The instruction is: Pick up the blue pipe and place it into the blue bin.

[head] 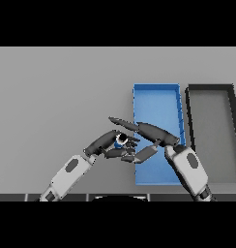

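The blue pipe [121, 141] (only a sliver shows) sits gripped in the left robot hand [110, 143] just beside the blue bin [156, 90], the right robot hand [149, 133] outstretched above it, so the right hand closing round it to take it from the left likely comes next.

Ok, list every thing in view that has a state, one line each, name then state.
blue pipe: off the bin, held between the two hands just left of it, mostly hidden.
left hand: fingers curled round the blue pipe.
right hand: over the bin's left edge, fingers stretched left, touching the left hand's.
blue bin: open, nothing inside.
black bin: open, nothing inside.
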`<move>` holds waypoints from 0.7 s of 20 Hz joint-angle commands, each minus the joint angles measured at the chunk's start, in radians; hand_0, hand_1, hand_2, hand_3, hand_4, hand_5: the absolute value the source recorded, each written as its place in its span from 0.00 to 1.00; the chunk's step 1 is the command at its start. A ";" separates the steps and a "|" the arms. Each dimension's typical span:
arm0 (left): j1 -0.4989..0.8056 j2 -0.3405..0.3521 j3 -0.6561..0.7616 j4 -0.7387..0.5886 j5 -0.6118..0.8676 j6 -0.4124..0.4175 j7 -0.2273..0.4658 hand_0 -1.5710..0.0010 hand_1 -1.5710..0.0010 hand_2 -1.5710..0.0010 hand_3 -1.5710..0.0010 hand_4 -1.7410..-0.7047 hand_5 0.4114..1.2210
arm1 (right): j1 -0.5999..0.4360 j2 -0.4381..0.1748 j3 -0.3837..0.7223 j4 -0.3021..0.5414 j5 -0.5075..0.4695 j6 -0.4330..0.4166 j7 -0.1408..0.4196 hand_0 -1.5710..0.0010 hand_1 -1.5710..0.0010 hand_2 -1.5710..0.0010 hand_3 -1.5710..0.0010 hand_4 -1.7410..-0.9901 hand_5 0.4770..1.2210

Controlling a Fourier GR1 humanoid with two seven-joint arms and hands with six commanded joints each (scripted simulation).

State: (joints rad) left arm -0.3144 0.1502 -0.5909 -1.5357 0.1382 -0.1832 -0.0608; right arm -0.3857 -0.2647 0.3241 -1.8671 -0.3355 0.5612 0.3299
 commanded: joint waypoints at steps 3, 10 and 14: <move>0.009 0.009 -0.013 -0.001 -0.031 0.005 -0.001 0.00 0.00 0.00 0.02 0.00 1.00 | -0.058 0.045 0.024 0.056 0.020 0.005 0.018 1.00 1.00 1.00 1.00 0.70 0.05; -0.025 0.056 -0.041 -0.002 -0.094 -0.026 0.131 0.48 0.55 0.57 0.58 0.25 1.00 | -0.176 0.112 0.054 0.158 0.017 0.057 0.034 0.54 0.55 0.53 0.60 0.41 0.06; -0.004 0.008 -0.008 -0.007 -0.103 -0.001 0.097 0.26 0.28 0.33 0.32 0.10 1.00 | -0.190 0.108 0.065 0.165 -0.120 0.065 0.037 0.22 0.23 0.22 0.31 0.29 0.34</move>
State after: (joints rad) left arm -0.3187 0.1575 -0.5988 -1.5422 0.0333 -0.1857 0.0390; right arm -0.5764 -0.1572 0.3893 -1.7029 -0.4561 0.6277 0.3622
